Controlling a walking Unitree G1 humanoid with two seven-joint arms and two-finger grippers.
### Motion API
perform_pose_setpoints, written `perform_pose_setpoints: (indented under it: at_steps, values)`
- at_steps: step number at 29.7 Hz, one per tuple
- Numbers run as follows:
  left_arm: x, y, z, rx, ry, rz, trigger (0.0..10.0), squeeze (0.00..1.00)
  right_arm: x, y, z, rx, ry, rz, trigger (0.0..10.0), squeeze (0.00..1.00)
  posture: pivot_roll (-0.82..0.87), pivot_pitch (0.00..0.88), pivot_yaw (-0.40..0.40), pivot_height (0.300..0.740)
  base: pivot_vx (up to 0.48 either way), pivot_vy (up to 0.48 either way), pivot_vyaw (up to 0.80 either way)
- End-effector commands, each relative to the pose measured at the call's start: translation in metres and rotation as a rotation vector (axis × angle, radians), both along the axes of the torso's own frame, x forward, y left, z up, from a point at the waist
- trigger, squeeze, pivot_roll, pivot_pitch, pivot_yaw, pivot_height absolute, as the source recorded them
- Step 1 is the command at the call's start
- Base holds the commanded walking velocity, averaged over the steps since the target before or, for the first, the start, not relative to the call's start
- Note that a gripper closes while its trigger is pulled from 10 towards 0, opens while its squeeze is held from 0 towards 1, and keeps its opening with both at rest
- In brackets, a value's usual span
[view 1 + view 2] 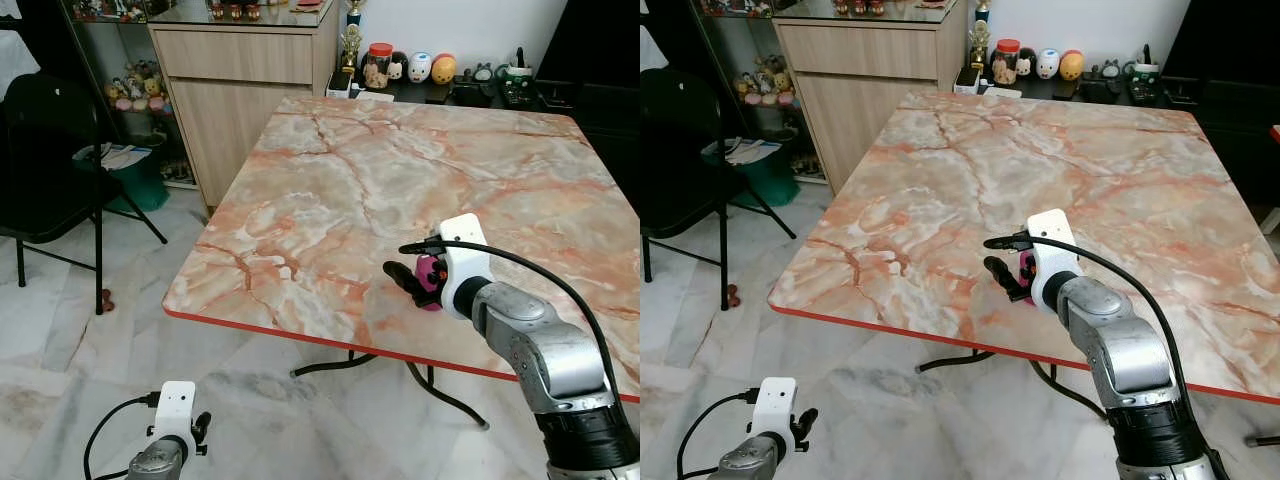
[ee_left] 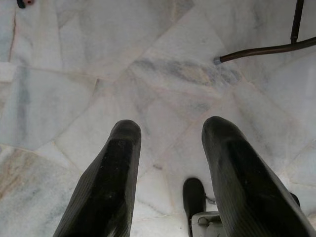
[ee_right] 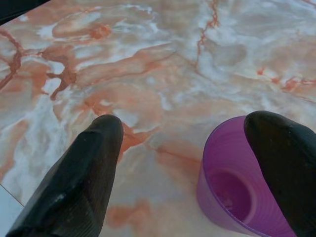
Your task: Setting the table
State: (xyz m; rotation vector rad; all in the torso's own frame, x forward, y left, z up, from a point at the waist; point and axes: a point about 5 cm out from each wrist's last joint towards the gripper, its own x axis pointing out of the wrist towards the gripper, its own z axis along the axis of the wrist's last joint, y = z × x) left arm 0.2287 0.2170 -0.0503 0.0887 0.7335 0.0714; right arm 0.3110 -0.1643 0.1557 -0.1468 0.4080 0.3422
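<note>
Left pincer (image 2: 170, 148) hangs over the pale marble floor (image 2: 89, 74), its two black fingers (image 2: 111, 182) spread apart with floor tile showing between them. A dark metal leg (image 2: 266, 49) sits upper right of the frame.

Head stereo pair looks down on table (image 1: 400, 180); left wrist faces floor (image 2: 74, 74), right wrist close over tabletop
</note>
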Motion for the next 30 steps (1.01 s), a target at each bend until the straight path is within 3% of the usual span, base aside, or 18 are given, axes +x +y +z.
perform_pose_setpoints:
  at_steps: [1,19,20,27,28,30]
  values:
    - [-0.006,0.001,-0.004,0.011,0.031,-0.002,10.0,0.0,0.0,-0.002,-0.002,-0.017,0.004,-0.001,10.0,0.0,-0.01,0.0,-0.013,0.74,0.0,0.0,0.0]
    - [-0.007,0.001,-0.005,0.014,0.033,-0.003,10.0,0.0,0.004,-0.008,-0.016,-0.042,0.047,-0.024,10.0,0.0,0.0,0.0,-0.016,0.74,0.0,0.0,0.0]
    - [-0.007,0.001,-0.005,0.014,0.034,-0.004,10.0,0.0,0.005,-0.008,-0.016,-0.042,0.047,-0.024,8.2,0.0,0.0,0.0,-0.015,0.74,0.0,0.0,0.0]
    - [-0.007,0.001,-0.005,0.014,0.034,-0.005,10.0,0.0,0.005,-0.008,-0.016,-0.041,0.046,-0.024,8.2,0.0,0.0,0.0,-0.015,0.74,0.0,0.0,0.0]
    - [-0.007,0.001,-0.005,0.013,0.033,-0.004,10.0,0.0,0.005,-0.007,-0.017,-0.04,0.048,-0.024,0.4,0.0,0.0,0.0,-0.016,0.74,0.0,0.0,0.0]
    - [-0.006,0.001,-0.005,0.012,0.034,-0.003,10.0,0.0,0.005,-0.007,-0.019,-0.046,0.048,-0.022,4.3,0.0,0.0,0.0,-0.016,0.74,0.0,0.0,0.0]
